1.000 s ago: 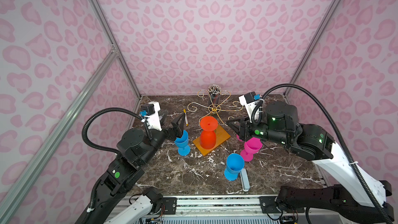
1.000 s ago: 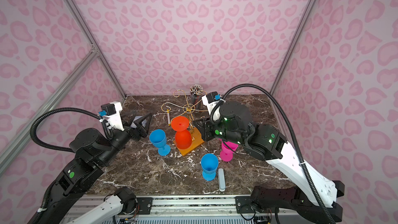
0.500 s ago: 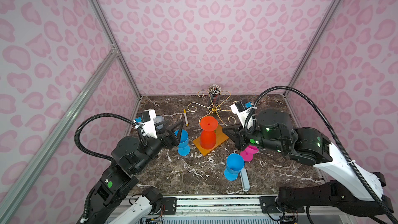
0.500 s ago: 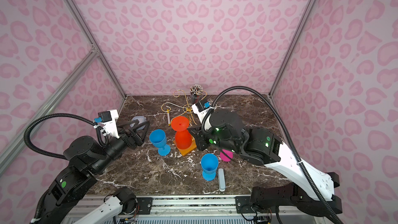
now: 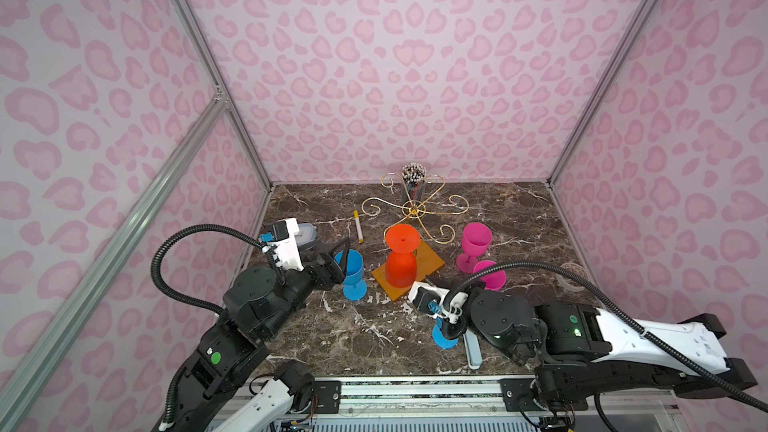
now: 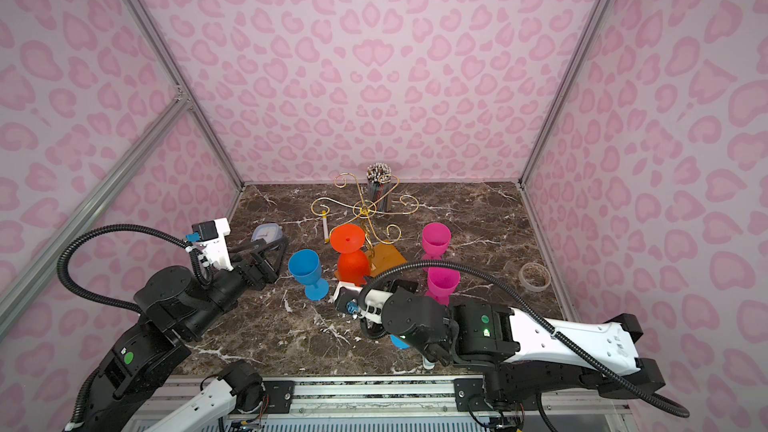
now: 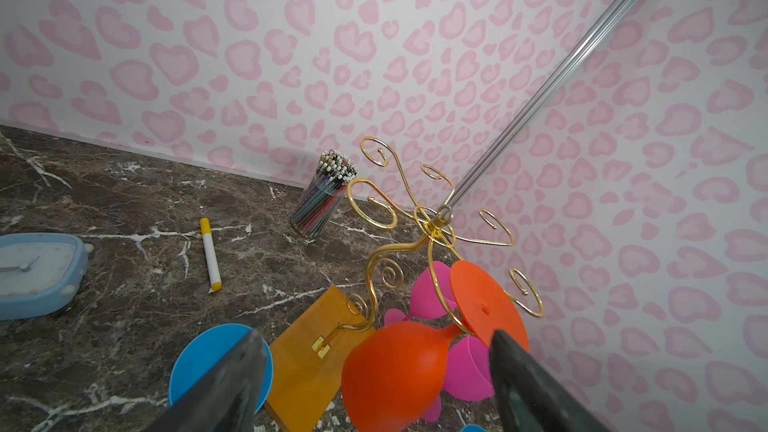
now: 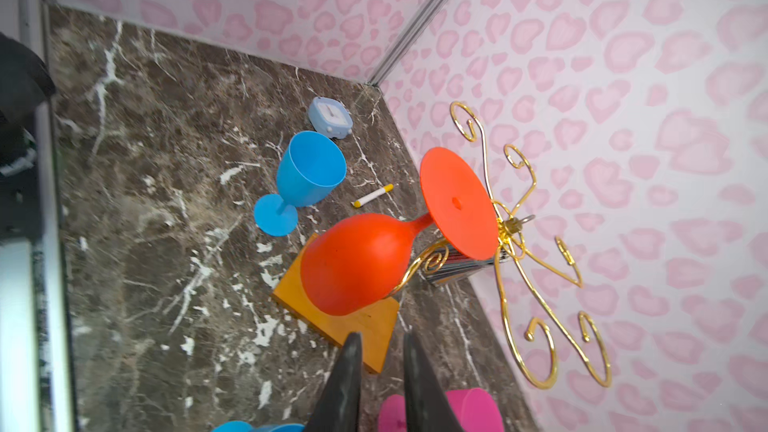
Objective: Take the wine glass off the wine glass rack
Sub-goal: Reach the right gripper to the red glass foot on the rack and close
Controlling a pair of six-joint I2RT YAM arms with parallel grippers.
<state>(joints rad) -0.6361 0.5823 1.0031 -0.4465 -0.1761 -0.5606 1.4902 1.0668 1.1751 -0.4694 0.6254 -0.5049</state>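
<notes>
An orange wine glass (image 5: 401,270) hangs upside down, its foot hooked in a scroll arm of the wine glass rack (image 5: 415,209), whose gold wires rise from a wooden base (image 5: 428,261). My left gripper (image 5: 334,261) is open to the left of it, beside a blue glass (image 5: 353,268). In the left wrist view its gripper (image 7: 374,334) frames the orange wine glass (image 7: 395,371) without touching. My right gripper (image 6: 395,284) hovers at the base's front corner. In the right wrist view this gripper (image 8: 382,338) shows a narrow gap with nothing in it, short of the orange wine glass (image 8: 353,268).
Two pink glasses (image 5: 476,243) (image 5: 490,278) stand right of the rack. A second blue glass (image 5: 444,336) is mostly hidden under my right arm, next to a pale bar (image 5: 471,351). Also around: marker (image 5: 358,226), pencil cup (image 5: 412,184), clock (image 6: 268,234), tape roll (image 6: 535,276).
My right arm has drawn back toward the front edge, away from the pink glass, and its jaws have parted slightly. The left gripper has dropped a little beside the blue glass.
</notes>
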